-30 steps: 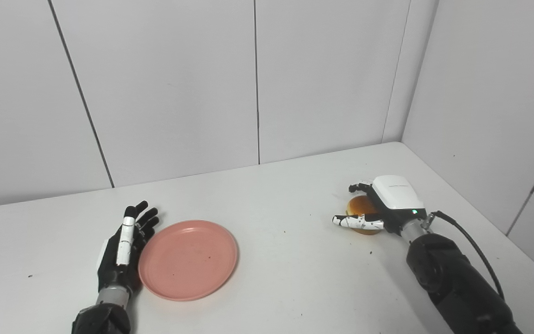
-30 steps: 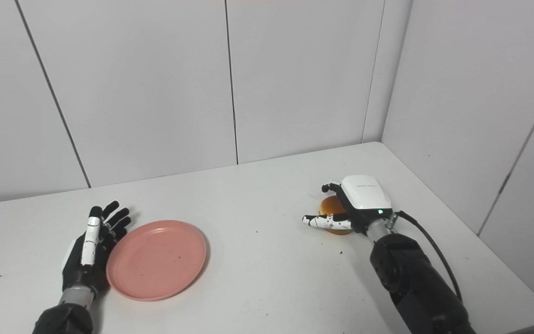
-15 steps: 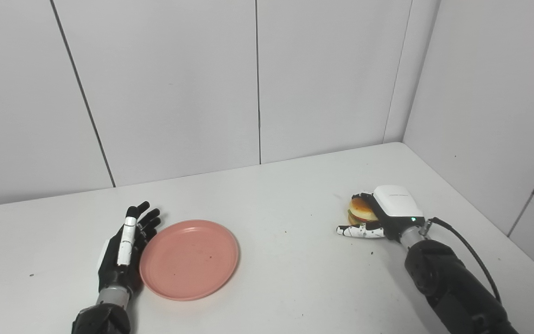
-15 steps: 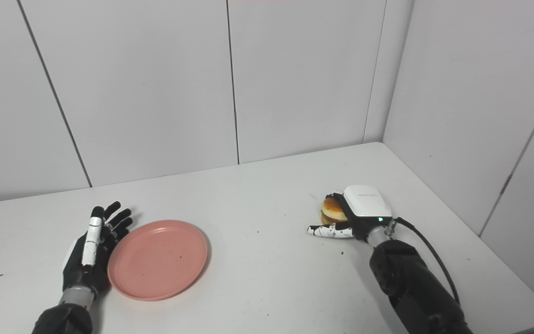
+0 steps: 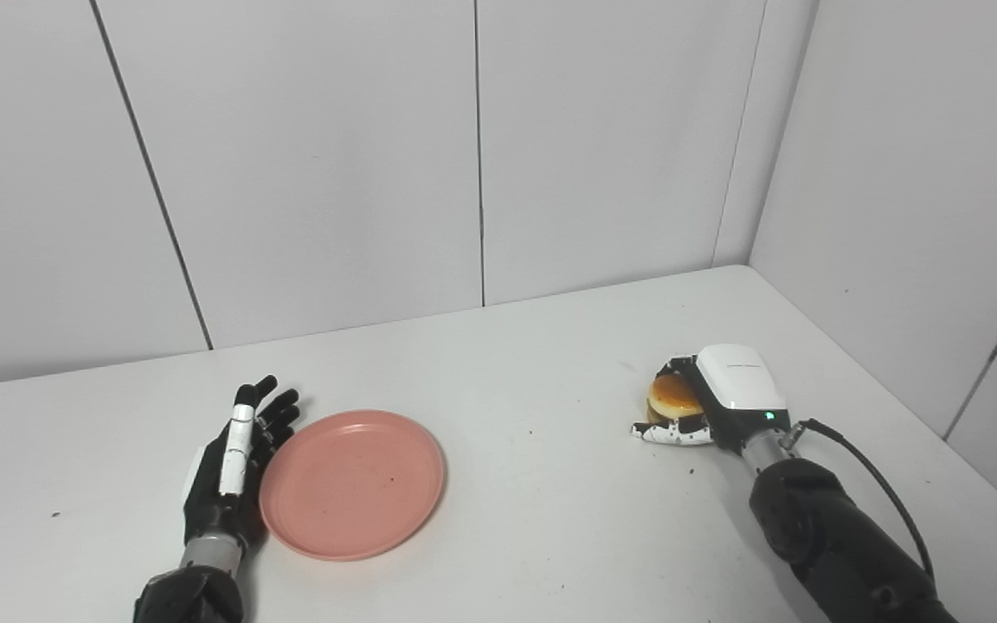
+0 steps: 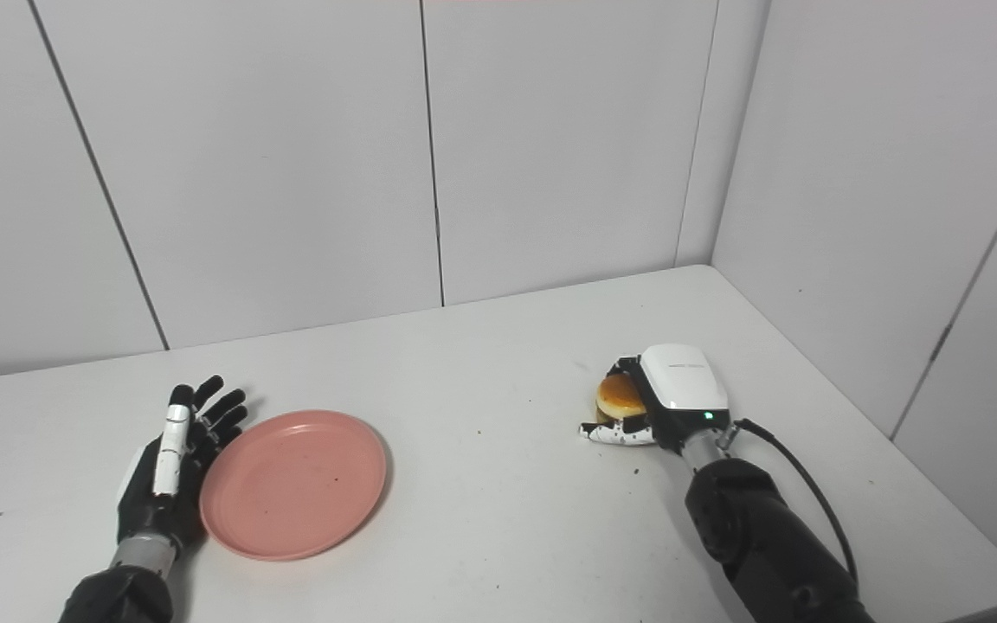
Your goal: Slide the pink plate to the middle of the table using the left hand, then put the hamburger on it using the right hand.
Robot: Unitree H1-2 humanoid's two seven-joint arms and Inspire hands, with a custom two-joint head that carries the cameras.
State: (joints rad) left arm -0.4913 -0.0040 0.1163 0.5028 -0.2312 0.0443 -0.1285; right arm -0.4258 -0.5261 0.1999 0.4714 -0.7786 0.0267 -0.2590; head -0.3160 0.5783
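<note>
On the right of the white surface (image 5: 550,519) the right hand (image 5: 723,398) has its fingers (image 5: 670,433) wrapped round the hamburger (image 5: 673,396), likely light and squashy, best held by its sides, while the left hand (image 5: 226,467), fingers spread, rests against the pink plate (image 5: 351,484).

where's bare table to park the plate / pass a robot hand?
Widest bare patch: table between the pink plate and the hamburger. The far strip along the wall panels is bare too. Tight spots: the left robot hand sits against the plate's left rim; the right robot hand wraps the hamburger.
</note>
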